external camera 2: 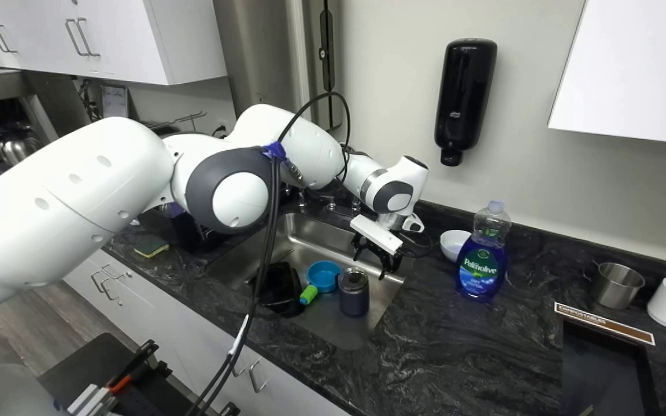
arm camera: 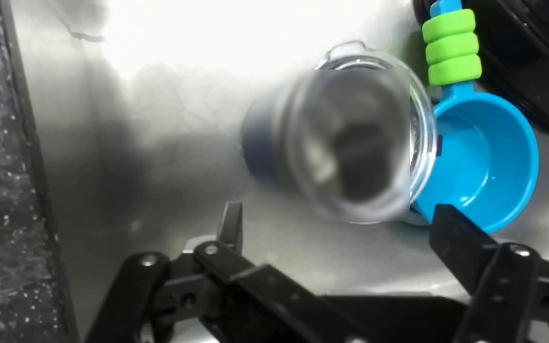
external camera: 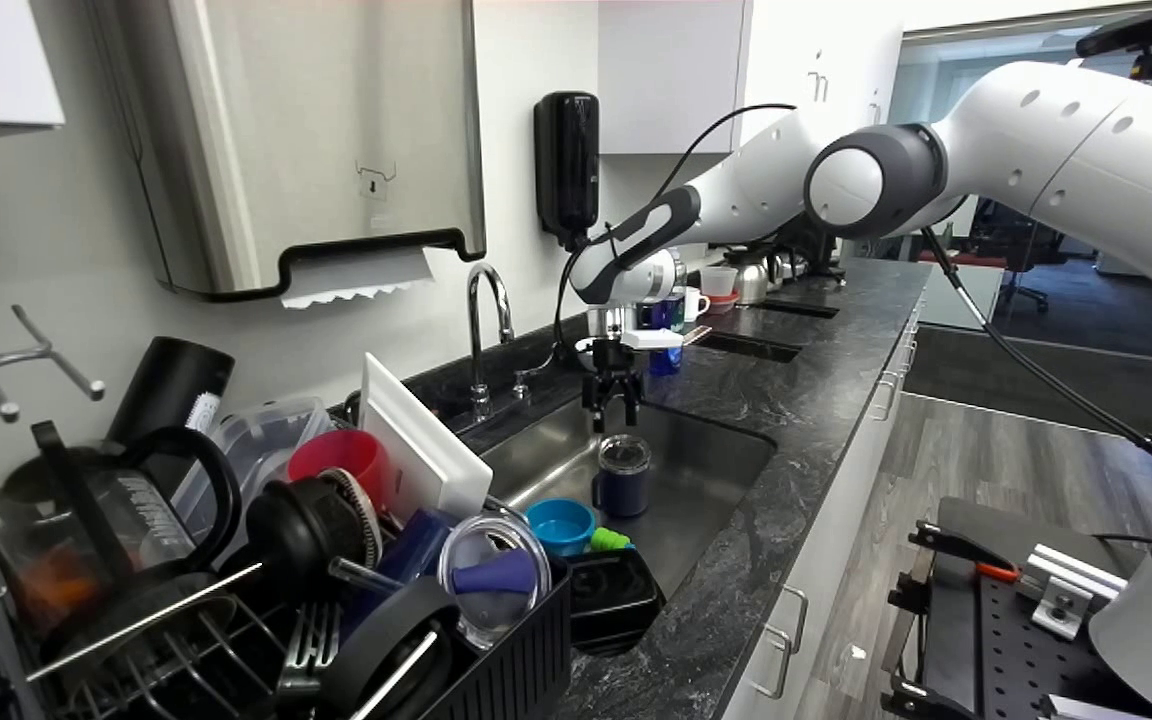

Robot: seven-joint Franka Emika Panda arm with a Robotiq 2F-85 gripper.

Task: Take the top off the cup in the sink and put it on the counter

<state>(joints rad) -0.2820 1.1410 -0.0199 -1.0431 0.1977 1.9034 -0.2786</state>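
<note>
While my jaws stand wide apart with nothing held, I hang, gripper [arm camera: 337,221] pointing down, above the steel sink [arm camera: 184,157]. In the wrist view the dark blue cup [arm camera: 265,152] stands at my twelve o'clock, partly blurred; in both exterior views its clear-rimmed top [external camera: 625,455] sits on it. From the cup in the wrist view, a blue pan [arm camera: 486,162] lies at three, a black container [arm camera: 527,52] at two, the counter [arm camera: 5,214] at nine.

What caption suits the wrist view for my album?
An open robot gripper hangs over the sink, where a lidded cup, partly blurred, stands beside a blue scoop.
</note>
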